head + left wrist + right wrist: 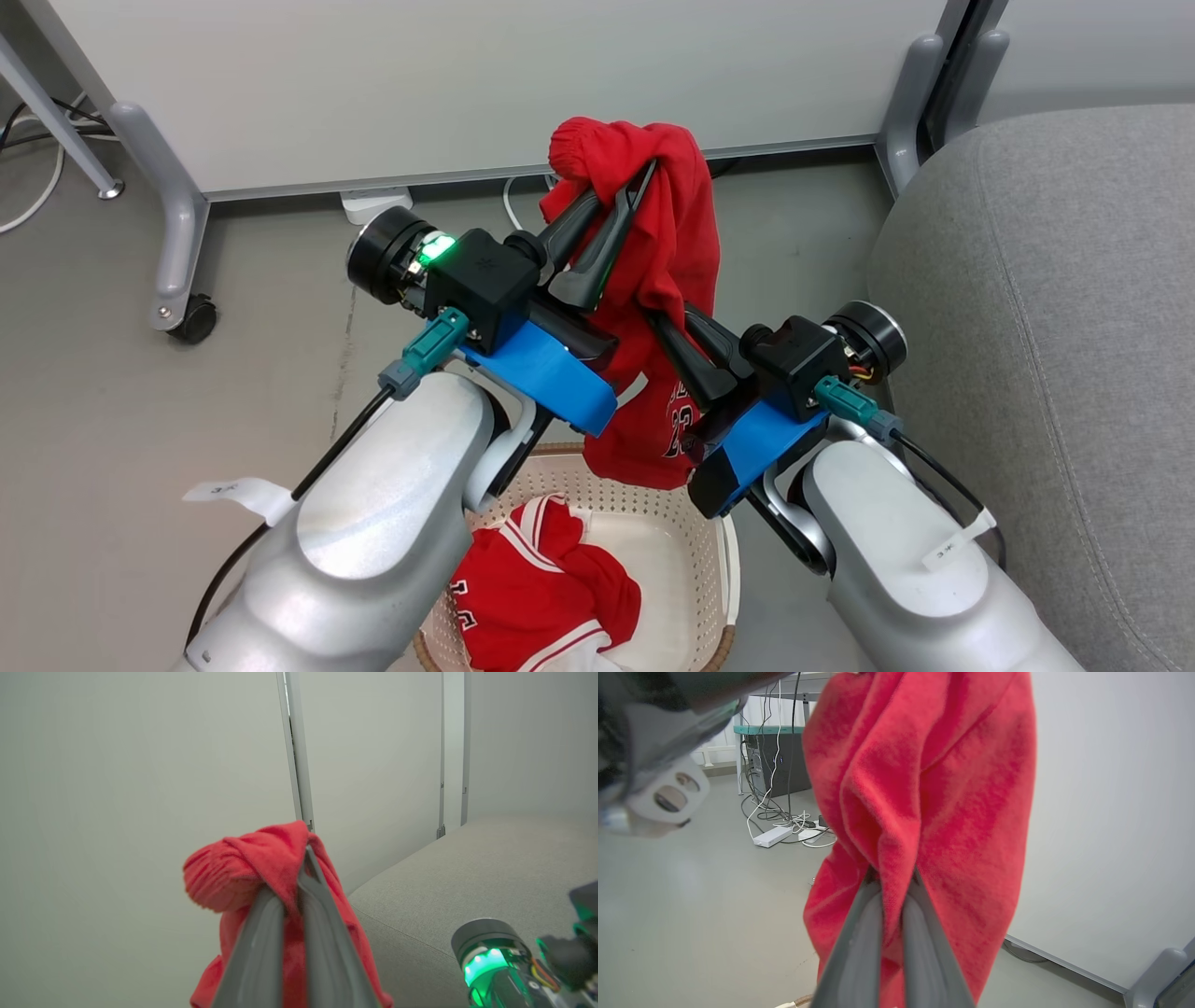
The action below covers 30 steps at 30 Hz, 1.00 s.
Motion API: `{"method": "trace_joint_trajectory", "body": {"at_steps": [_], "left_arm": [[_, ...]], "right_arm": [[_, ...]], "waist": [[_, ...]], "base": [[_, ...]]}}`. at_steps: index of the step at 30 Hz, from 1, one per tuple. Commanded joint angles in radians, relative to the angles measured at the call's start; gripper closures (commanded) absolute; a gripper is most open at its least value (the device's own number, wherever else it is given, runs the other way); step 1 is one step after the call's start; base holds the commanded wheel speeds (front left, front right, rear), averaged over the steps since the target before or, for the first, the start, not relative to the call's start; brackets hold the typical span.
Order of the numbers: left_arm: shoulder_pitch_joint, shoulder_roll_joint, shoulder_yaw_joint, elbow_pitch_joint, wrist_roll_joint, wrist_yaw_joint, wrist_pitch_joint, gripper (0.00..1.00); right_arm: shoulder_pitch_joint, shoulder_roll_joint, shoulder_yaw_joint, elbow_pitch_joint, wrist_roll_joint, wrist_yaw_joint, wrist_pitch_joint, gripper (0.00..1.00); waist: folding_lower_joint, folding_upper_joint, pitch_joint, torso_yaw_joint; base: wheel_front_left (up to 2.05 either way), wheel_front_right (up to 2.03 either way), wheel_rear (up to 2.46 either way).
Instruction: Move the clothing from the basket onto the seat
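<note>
To my right stands the grey sofa, near the basket. Above that basket hangs the plain red garment, its top clamped in my closed left pincer, its middle clamped in my closed right pincer; the white-trimmed garment lies inside.

A plain red garment with printed lettering, a white-striped red garment, a cream perforated basket rimmed in brown and a light grey woven seat are shown.
</note>
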Motion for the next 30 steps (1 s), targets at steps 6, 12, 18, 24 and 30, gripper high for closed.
{"method": "trace_joint_trajectory", "body": {"at_steps": [6, 12, 18, 24, 30], "left_arm": [[-0.012, 0.005, -0.002, 0.007, -0.006, 0.005, -0.007, 1.00], [-0.010, 0.003, 0.000, 0.012, -0.014, 0.015, -0.007, 0.00], [-0.009, 0.005, -0.004, 0.022, -0.016, 0.022, -0.008, 0.00], [0.006, 0.008, -0.007, 0.036, -0.025, 0.026, -0.005, 0.00], [0.019, 0.016, -0.014, 0.047, -0.027, 0.029, -0.005, 0.00]], "right_arm": [[0.013, 0.000, 0.003, -0.007, 0.007, 0.001, -0.004, 1.00], [0.012, 0.000, 0.000, -0.013, 0.006, 0.001, -0.004, 1.00], [0.017, 0.000, -0.017, -0.019, 0.009, 0.001, -0.004, 1.00], [0.022, 0.000, -0.050, -0.031, 0.012, 0.001, -0.004, 1.00], [0.028, -0.001, -0.116, -0.060, 0.001, 0.001, -0.004, 1.00]], "waist": [[0.0000, 0.0000, -0.003, -0.002], [0.0000, 0.0000, -0.001, -0.001], [0.0000, 0.0000, 0.005, 0.001], [0.0000, 0.0000, 0.017, -0.003], [0.0000, 0.0000, 0.037, -0.019]], "base": [[0.00, 0.00, 0.00], [0.00, 0.00, 0.00], [0.00, 0.00, 0.00], [0.00, 0.00, 0.00], [0.00, 0.00, 0.00]]}}
